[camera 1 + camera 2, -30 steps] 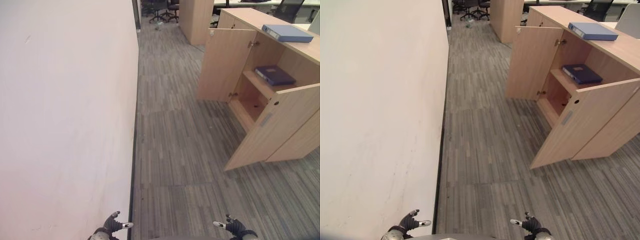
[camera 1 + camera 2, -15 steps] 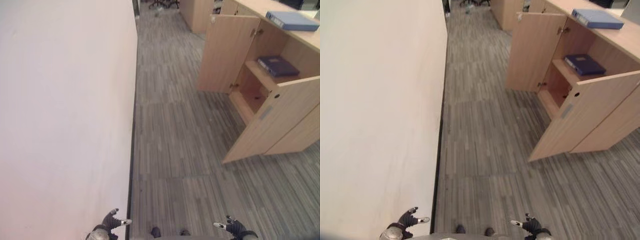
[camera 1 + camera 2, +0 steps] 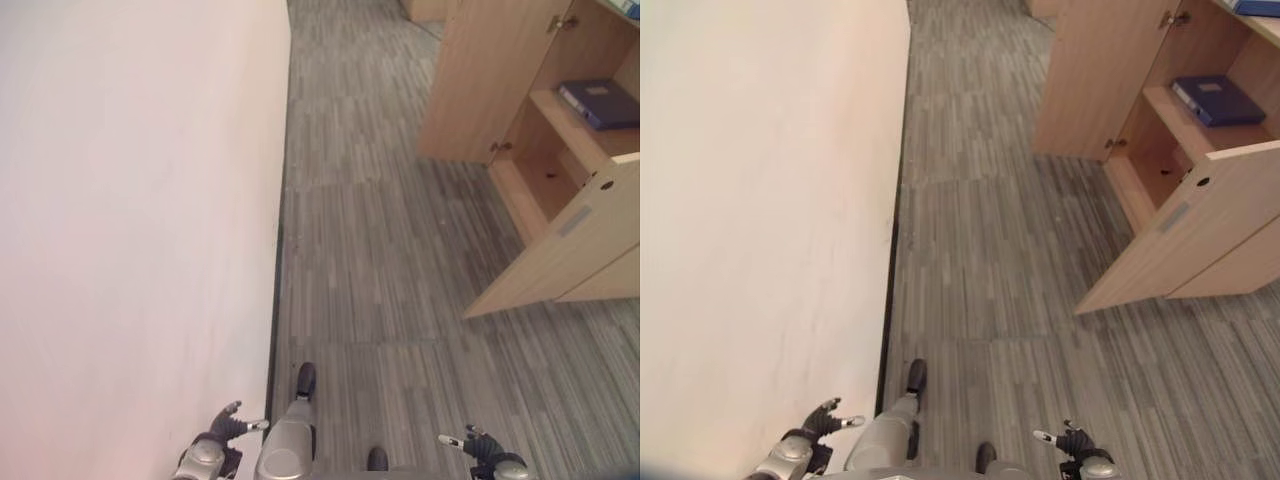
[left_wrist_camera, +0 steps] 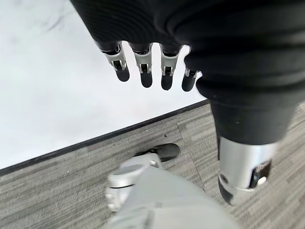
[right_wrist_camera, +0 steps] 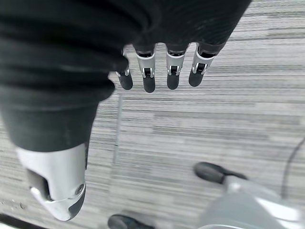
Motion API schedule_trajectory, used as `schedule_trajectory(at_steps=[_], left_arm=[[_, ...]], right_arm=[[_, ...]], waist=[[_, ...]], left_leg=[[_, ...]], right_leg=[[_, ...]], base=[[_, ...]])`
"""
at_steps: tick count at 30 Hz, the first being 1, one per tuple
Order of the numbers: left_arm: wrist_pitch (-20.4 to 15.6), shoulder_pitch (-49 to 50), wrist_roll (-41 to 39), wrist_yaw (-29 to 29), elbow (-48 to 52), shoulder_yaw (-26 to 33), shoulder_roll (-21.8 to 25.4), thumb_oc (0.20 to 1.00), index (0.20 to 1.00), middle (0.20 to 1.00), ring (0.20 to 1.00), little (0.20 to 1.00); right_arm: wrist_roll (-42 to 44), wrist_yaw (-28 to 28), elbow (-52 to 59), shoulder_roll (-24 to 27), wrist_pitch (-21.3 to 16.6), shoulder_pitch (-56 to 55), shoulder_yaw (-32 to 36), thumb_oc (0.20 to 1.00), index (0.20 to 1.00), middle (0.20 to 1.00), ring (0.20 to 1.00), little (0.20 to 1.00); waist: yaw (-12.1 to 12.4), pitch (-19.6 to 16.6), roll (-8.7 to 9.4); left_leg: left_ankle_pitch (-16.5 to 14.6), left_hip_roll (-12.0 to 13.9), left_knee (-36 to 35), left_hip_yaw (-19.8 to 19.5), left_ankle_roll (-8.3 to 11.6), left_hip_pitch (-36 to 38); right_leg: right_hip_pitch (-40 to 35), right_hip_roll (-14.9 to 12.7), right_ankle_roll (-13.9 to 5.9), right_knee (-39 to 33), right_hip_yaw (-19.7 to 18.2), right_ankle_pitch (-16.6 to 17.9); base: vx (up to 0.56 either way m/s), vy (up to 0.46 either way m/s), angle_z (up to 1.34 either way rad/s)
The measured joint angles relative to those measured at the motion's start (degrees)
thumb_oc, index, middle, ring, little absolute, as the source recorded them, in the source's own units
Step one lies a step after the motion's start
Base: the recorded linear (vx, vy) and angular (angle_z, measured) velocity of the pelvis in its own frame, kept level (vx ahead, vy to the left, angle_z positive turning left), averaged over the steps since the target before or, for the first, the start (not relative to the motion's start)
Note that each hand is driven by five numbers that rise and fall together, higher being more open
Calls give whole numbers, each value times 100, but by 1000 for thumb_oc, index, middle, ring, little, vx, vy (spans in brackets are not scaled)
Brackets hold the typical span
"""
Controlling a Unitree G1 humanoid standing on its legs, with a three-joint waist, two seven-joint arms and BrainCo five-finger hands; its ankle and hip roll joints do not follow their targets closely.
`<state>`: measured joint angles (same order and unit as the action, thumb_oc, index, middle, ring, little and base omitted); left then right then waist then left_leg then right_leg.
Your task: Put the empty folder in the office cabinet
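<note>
A light wooden office cabinet stands at the right with both doors swung open. A dark blue folder lies flat on its upper shelf. The corner of a lighter blue folder shows on the cabinet's top. My left hand hangs low by the wall, fingers straight and empty, as the left wrist view's fingers confirm. My right hand hangs low on the other side, also open and empty, its fingers straight over the carpet. Both hands are far from the cabinet.
A long white wall runs along the left, with a dark skirting line at its foot. Grey striped carpet stretches ahead to the cabinet. The cabinet's near door juts out into the floor space.
The camera has moved forward and tipped down, so the cabinet sits higher and further right in the picture. Both hands hang as before, open and empty.
</note>
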<state>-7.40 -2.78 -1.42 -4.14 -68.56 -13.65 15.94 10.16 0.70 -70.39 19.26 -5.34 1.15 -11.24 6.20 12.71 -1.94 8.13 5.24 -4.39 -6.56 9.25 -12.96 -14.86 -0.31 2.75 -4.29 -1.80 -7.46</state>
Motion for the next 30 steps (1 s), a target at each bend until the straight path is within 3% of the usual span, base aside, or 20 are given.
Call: schedule_trajectory(at_steps=[2, 3, 4, 5, 7, 9, 11, 15, 16, 18, 20, 21, 22, 23, 25, 27, 28, 29, 30], left_arm=[[5, 275, -58, 104, 22, -3, -34, 1000, 1000, 1000, 1000, 1000], [-1, 330, -61, 109, 15, 28, -117, 1000, 1000, 1000, 1000, 1000], [14, 359, -209, 110, -6, 165, -161, 1000, 1000, 1000, 1000, 1000], [15, 416, -279, 6, -7, 372, -220, 1000, 1000, 1000, 1000, 1000], [37, 356, -386, -56, -111, 444, -228, 1000, 1000, 1000, 1000, 1000], [54, 334, -477, -85, -131, 526, -250, 1000, 1000, 1000, 1000, 1000], [97, 371, -537, 30, -163, 541, -230, 1000, 1000, 1000, 1000, 1000], [78, 197, -361, 12, -87, 286, -122, 1000, 1000, 1000, 1000, 1000], [37, 206, -361, 12, 31, 172, -29, 1000, 1000, 1000, 1000, 1000], [2, -20, -383, 9, 157, 41, 111, 1000, 1000, 1000, 1000, 1000], [-9, -120, -395, 13, 275, 30, 230, 1000, 1000, 1000, 1000, 1000], [-8, -218, -410, 4, 299, 41, 263, 1000, 1000, 1000, 1000, 1000], [-22, -213, -429, 0, 531, -33, 377, 1000, 1000, 1000, 1000, 1000], [-9, -208, -427, 10, 579, -58, 383, 1000, 1000, 1000, 1000, 1000], [0, -46, -427, 11, 717, -92, 290, 1000, 1000, 1000, 1000, 1000], [9, -55, -423, 33, 873, 49, 271, 1000, 1000, 1000, 1000, 1000], [-8, -50, -412, 21, 906, 32, 254, 1000, 1000, 1000, 1000, 1000], [-5, -169, -360, 78, 908, 9, 227, 1000, 1000, 1000, 1000, 1000], [-29, -121, -357, 83, 952, 13, 212, 1000, 1000, 1000, 1000, 1000]], right_arm=[[-2, 15, -10, 69, 11, -25, -150, 1000, 1000, 1000, 1000, 1000], [-2, 19, -1, 59, 30, -53, -139, 1000, 1000, 1000, 1000, 1000], [-3, 19, -15, -55, 64, -68, -186, 1000, 1000, 1000, 1000, 1000], [-3, -13, 32, -195, 35, -22, -214, 1000, 1000, 1000, 1000, 1000], [-8, -41, -10, -393, 59, -94, -212, 1000, 1000, 1000, 1000, 1000], [-10, -66, -175, -477, 65, -94, -209, 1000, 1000, 1000, 1000, 1000], [-12, -73, -212, -486, 67, 70, -194, 1000, 1000, 1000, 1000, 1000], [-1, -69, -232, -416, 71, 206, 57, 1000, 1000, 1000, 1000, 1000], [0, -70, -231, -396, 67, 203, 61, 1000, 1000, 1000, 1000, 1000], [12, -62, -233, -400, 82, 266, 61, 1000, 1000, 1000, 1000, 1000], [125, -64, -194, -398, 57, 377, 66, 1000, 1000, 1000, 1000, 1000], [196, -62, -196, -412, 53, 355, 70, 1000, 1000, 1000, 1000, 1000], [229, -51, -178, -470, 21, 382, 289, 1000, 1000, 1000, 1000, 1000], [227, -50, -157, -456, -18, 357, 297, 1000, 1000, 1000, 1000, 1000], [227, -23, -166, -409, -50, 335, 303, 1000, 1000, 1000, 1000, 1000], [225, 41, -146, -320, -34, 162, 245, 1000, 1000, 1000, 1000, 1000], [224, 63, -217, -278, 14, 136, 259, 1000, 1000, 1000, 1000, 1000], [242, 104, -246, -238, 100, -135, 308, 1000, 1000, 1000, 1000, 1000], [223, 141, -227, -237, 109, -219, 311, 1000, 1000, 1000, 1000, 1000]], waist=[[46, -215, -43], [86, -327, -34], [241, -346, 204], [340, -379, 399], [281, -415, 617], [385, -471, 767], [392, -466, 777], [321, -663, 714], [325, -735, 656], [273, -745, 607], [173, -720, 401], [127, -715, 384], [60, -642, 354], [-5, -604, 292], [-78, -495, 67], [-310, -388, -48], [-390, -340, -54], [-575, -323, 35], [-657, -307, 66]], left_leg=[[-172, -81, -52, -295, -129, 60], [217, -146, -33, -327, -90, 165], [346, -365, 106, -285, -94, 222], [311, -542, 272, -259, -328, 207], [158, -735, 493, -176, -619, 215], [-17, -876, 758, -25, -789, 187], [-399, -911, 1105, -8, -870, 33], [-556, -929, 1048, 353, -1003, 98], [-552, -891, 933, 484, -1056, 194], [-614, -831, 945, 701, -1138, 201], [-627, -628, 910, 803, -1208, 223], [-680, -631, 960, 880, -1283, 232], [-723, -622, 861, 1212, -1347, 418], [-738, -573, 764, 1390, -1370, 564], [-769, -420, 405, 1808, -1394, 987], [-879, -314, 322, 2042, -1299, 1161], [-884, -264, 269, 2245, -1256, 1216], [-875, -248, 288, 2490, -1091, 1304], [-857, -220, 270, 2586, -1020, 1442]], right_leg=[[-338, -195, -291, -78, -304, -313], [-374, -317, -388, -69, -463, -459], [-372, -556, -449, -8, -711, -517], [-196, -688, -580, 298, -856, -581], [-241, -616, -688, 453, -841, -420], [-238, -728, -753, 569, -683, -325], [-180, -777, -893, 579, -764, -28], [58, -933, -1158, 760, -1021, 148], [218, -954, -1295, 1083, -1091, 115], [621, -912, -1383, 1628, -1005, 121], [1197, -820, -1629, 2592, -483, 212], [1309, -878, -1629, 2774, -321, 215], [1615, -1263, -1628, 3135, 497, 229], [1675, -1389, -1577, 3237, 859, 142], [1743, -1485, -1445, 2864, 1695, -228], [2076, -1369, -1357, 2493, 2099, -318], [2314, -1366, -1238, 2374, 2337, -299], [2480, -1496, -1004, 2141, 2816, -88], [2420, -1532, -977, 2163, 2940, 136]], base=[[329, 120, -79], [338, 129, -89], [210, 100, -117], [387, 226, -90], [263, 179, -13], [196, 133, 5], [321, 248, 2], [208, 171, -43], [117, 117, -49], [83, 118, -50], [76, 174, -47], [112, 228, -80], [124, 178, -92], [96, 97, -140], [131, 3, -137], [162, -36, -118], [222, -136, -97], [136, -120, -69], [238, -152, -56]])
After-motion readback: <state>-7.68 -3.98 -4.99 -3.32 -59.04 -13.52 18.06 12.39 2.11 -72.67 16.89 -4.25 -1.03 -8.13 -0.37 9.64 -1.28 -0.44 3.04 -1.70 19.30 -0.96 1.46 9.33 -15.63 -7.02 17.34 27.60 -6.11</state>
